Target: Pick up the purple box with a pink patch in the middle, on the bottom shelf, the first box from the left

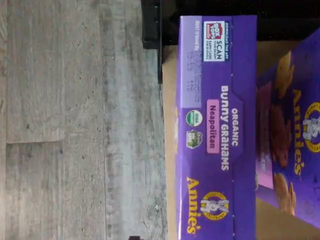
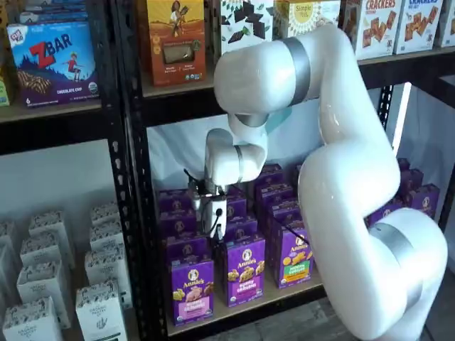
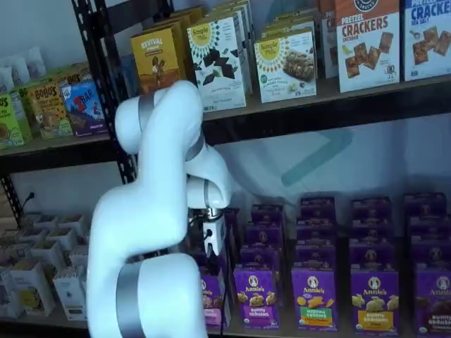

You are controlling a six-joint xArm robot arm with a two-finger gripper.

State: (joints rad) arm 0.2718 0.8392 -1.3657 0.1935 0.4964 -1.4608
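The purple box (image 2: 192, 290) stands upright at the front left of the bottom shelf (image 2: 245, 311), its pink panel facing out. In a shelf view my arm hides most of this purple box (image 3: 214, 299). The wrist view looks down on the box's narrow purple face (image 1: 215, 130), which carries a pink "Neapolitan" label, and the tan shelf board (image 1: 169, 150) lies beside it. My gripper (image 2: 213, 238) hangs just above the box without touching it, and the gripper (image 3: 213, 257) also shows in front of the rows. Its fingers are hard to make out, and nothing is held.
More purple Annie's cartons fill the shelf, with a green-panel one (image 2: 245, 270) two along from the target and a yellow-panel one (image 2: 295, 259) further on. A black rack upright (image 2: 126, 185) stands left of the box. White cartons (image 2: 43, 284) fill the neighbouring rack. Grey plank floor (image 1: 75, 125) lies below.
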